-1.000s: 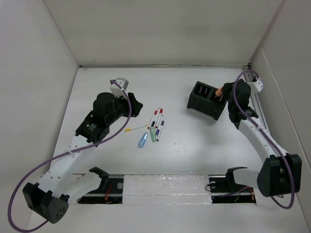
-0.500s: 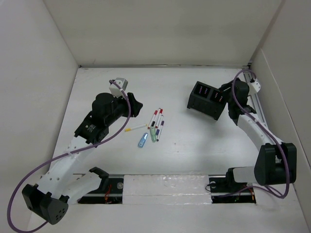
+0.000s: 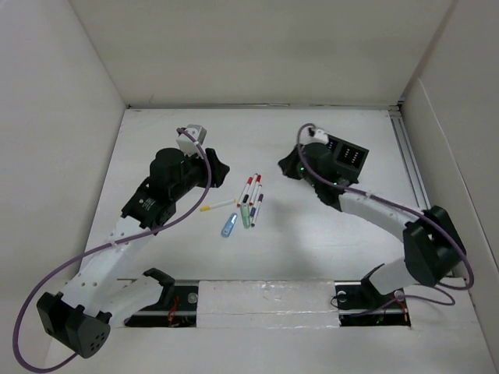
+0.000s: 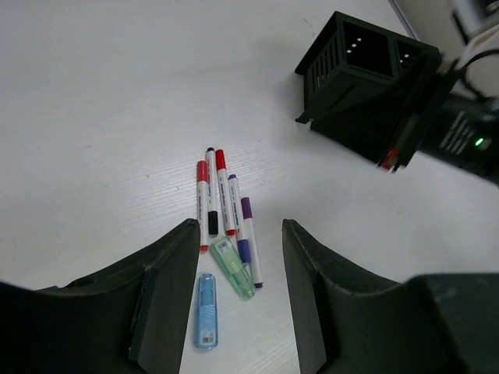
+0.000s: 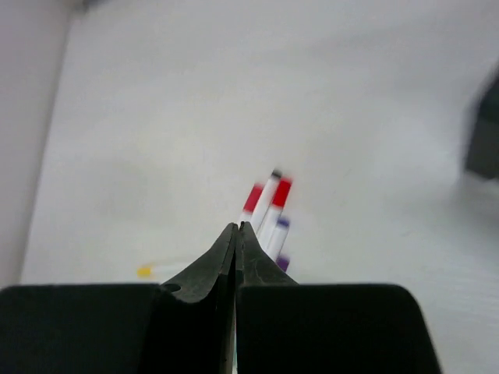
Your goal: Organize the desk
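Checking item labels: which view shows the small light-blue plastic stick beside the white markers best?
Left wrist: the small light-blue plastic stick lies close and sharp, its whole length visible. Top external shows it as a tiny speck; right wrist does not show it.

Bright, even light, soft shadows on the desk (image 3: 312,249); right wrist view blurred, markers (image 5: 267,206) smeared

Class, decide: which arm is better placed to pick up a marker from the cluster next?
Probably left. The black two-finger left gripper stands open with the cluster of white-barrelled markers framed between its fingers. The right gripper is shut and empty, so it must open first.
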`<state>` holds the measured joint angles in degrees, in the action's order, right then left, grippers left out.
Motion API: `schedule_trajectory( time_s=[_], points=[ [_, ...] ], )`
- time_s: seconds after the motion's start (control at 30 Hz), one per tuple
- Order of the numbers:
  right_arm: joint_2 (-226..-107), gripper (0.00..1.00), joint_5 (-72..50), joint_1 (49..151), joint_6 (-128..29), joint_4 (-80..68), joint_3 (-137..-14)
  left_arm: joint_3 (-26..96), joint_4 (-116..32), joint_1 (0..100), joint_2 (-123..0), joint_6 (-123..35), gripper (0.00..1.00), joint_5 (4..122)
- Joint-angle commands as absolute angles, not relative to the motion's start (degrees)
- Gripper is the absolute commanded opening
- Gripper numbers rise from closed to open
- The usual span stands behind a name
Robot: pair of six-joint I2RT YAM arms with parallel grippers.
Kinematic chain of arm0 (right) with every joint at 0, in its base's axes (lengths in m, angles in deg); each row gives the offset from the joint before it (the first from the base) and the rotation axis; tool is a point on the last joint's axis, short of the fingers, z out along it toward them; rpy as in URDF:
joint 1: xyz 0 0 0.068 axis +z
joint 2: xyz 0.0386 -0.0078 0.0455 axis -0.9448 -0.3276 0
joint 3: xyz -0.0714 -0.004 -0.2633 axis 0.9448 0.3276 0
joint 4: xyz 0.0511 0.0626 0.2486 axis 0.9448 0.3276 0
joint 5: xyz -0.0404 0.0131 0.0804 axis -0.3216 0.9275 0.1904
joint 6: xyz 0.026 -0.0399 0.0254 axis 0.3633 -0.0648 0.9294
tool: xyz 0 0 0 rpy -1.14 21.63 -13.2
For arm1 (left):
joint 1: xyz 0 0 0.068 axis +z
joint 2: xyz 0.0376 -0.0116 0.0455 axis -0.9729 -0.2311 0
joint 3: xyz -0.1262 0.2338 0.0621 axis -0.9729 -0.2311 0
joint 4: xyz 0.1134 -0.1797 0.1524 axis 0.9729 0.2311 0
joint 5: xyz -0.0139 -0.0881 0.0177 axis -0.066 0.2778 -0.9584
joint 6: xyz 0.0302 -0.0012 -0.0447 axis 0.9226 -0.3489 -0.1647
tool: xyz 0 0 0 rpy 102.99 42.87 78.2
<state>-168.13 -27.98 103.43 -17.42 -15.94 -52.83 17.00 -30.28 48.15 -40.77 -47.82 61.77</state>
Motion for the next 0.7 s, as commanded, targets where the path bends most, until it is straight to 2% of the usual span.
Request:
schedule_trajectory(
  time_s=[0.0,0.07,0.1,0.2,0.4,0.67],
  points=[
    [-172.7,0.00,-28.5,110.7,-22.1,-11.4,-57.3,17.8,-31.6,48.0,-40.8,-47.6,0.42,61.2],
    [-175.7,0.01,-29.9,114.4,-22.3,-9.8,-58.1,17.6,-31.9,48.0,-40.5,-47.6,0.43,59.5],
    [-176.4,0.14,-29.3,115.3,-22.4,-9.6,-58.1,17.5,-32.0,48.0,-40.3,-47.6,0.43,59.3],
    [-178.7,0.38,-29.8,118.3,-23.0,-9.4,-57.9,17.5,-31.9,48.0,-40.1,-47.6,0.43,59.6],
    [-182.5,0.44,-30.5,121.5,-22.9,-7.6,-58.1,17.9,-31.6,48.0,-39.9,-47.6,0.42,59.0],
    [-187.7,0.44,-34.9,126.3,-23.0,-5.2,-62.7,17.0,-32.4,48.0,-36.1,-48.7,0.41,53.4]
  ],
)
